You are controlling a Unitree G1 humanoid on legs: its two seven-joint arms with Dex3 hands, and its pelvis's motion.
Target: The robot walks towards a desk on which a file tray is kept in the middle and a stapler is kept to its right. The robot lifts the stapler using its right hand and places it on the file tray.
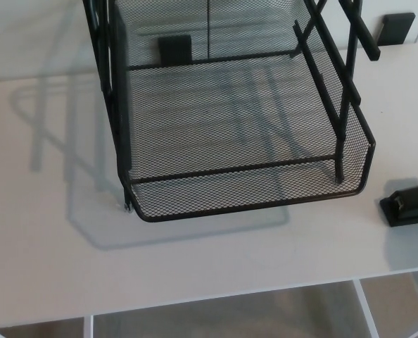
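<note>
head view, looking down on a white desk [47,232]. a black wire-mesh file tray [251,205] stands in the middle of the desk and fills the upper centre of the frame. its lower tier has a low mesh wall along the front and the right side, with rounded front corners. the desk surface shows through the mesh floor. dark upright rods rise from the tray's left and right sides to an upper tier [209,17], which the top edge of the frame cuts off.

stapler [412,204] – black, lying on the desk to the right of the tray's front right corner. it is apart from the tray, not touching it, and close to the desk's front edge. the right edge of the frame cuts it off, so only its near end shows. it is on the desk, not on the tray.

neither the left hand nor the right hand is in view – the state of their fingers cannot be told.

other items: a small black block [175,49] sits behind the tray and is seen through the mesh. a second black block [395,27] sits on the desk at the upper right, beyond the tray's right side. the tray casts a grey shadow [61,141] on the desk to its left and along its front. below the desk's front edge, a brownish floor [230,317] and a white frame bar [364,306] are visible.
</note>
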